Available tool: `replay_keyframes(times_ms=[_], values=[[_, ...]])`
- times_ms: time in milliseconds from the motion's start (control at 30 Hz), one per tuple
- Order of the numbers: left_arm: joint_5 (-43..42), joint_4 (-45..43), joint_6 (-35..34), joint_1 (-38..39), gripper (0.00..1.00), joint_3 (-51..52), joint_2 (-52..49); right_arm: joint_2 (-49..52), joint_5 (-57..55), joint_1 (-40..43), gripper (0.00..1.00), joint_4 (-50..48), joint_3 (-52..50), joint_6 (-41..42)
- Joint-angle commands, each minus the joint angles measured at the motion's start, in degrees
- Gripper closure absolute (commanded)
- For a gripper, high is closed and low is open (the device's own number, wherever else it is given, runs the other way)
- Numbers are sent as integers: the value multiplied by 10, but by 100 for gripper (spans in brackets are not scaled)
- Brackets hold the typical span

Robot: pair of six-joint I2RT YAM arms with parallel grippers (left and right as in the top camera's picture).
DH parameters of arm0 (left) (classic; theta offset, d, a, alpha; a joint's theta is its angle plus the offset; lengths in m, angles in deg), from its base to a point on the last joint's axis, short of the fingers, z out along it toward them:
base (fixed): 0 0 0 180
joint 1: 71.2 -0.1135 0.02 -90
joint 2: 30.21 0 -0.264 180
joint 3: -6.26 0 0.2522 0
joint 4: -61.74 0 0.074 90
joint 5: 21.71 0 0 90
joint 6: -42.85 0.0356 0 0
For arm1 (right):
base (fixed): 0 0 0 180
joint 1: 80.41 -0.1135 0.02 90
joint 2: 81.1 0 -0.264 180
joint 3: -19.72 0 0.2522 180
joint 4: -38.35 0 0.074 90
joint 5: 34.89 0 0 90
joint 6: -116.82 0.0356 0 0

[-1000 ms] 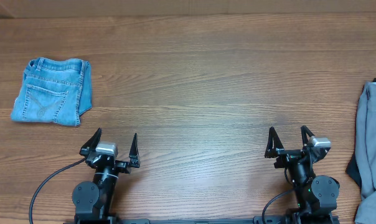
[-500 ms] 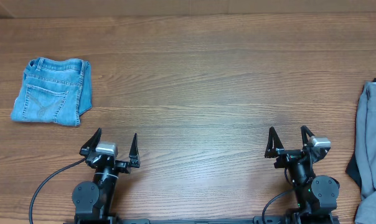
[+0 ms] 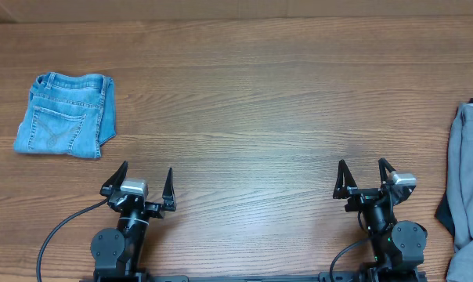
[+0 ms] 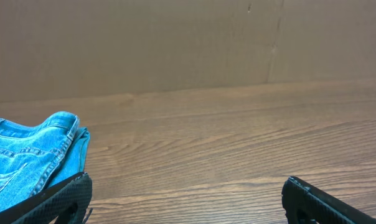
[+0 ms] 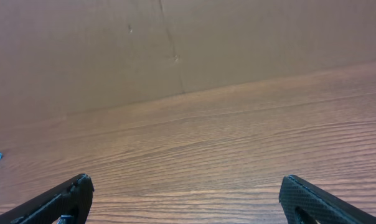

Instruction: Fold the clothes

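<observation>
The left end effector (image 3: 147,174) and right end effector (image 3: 362,168) rest spread wide, holding nothing, at the near edge of the table (image 3: 252,94). Folded light-blue denim shorts (image 3: 64,115) lie at the left; grey shorts (image 3: 467,188) overlap a black garment (image 3: 445,216) at the right edge

My left hand (image 4: 185,190) hangs low over the brown wood-grain table (image 4: 225,143), its two black fingers (image 4: 57,199) spread wide at the bottom corners with only bare wood between them. Folded light-blue denim shorts (image 4: 26,158) lie just beyond the left finger. A plain brown wall (image 4: 175,43) stands behind.
</observation>
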Motion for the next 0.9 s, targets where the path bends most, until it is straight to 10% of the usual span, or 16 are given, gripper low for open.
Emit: replay_keyframes(times_ms=[0,267,533,867], values=[[6,2,1,3,0,2,6,-6,-1,3,0,-4,-1,0],[0,1,-14,3,0,2,6,-6,-1,3,0,-4,-1,0],[-15,-1,-167,3,0,2,-6,-6,50,3,0,-9,-1,0],[-177,12,-222,3,0,-49,-9,-6,253,3,0,-64,14,133]])
